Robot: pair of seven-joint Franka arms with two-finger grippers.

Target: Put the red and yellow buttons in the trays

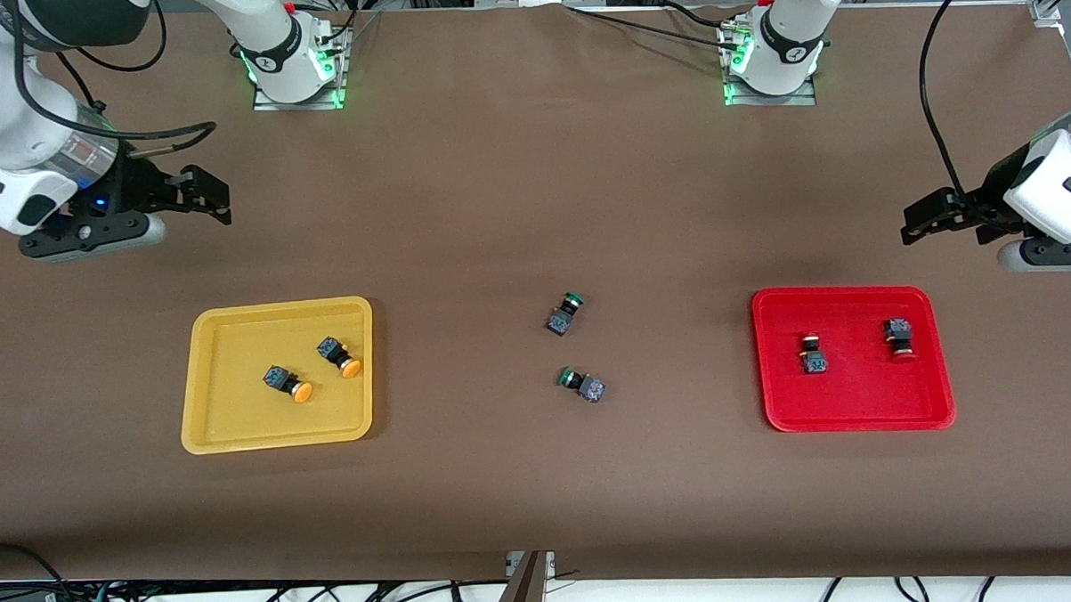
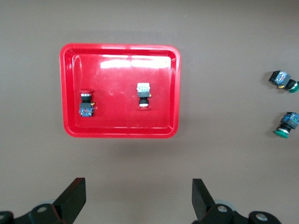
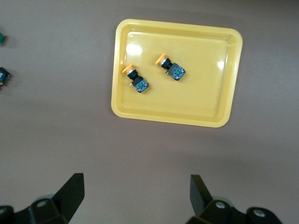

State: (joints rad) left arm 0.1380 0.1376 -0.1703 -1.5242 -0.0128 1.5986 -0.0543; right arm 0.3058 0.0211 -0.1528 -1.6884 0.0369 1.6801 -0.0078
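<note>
The right gripper [image 1: 216, 198] hangs over bare brown desk [image 1: 514, 195], jaws wide apart and empty. Below it, nearer the camera, the shallow yellow plastic tray [image 1: 202, 384] holds both orange-capped buttons [image 1: 287, 383]. At the desk's middle lie two green-capped switches [image 1: 565, 314]; an arm could take these by mistake. The shallow red plastic tray [image 1: 860, 419] holds both red-capped buttons [image 1: 813, 354]. The left gripper [image 1: 914, 225] moves over bare desk, jaws fully apart, empty. The task looks finished; any descent could knock a tray.
</note>
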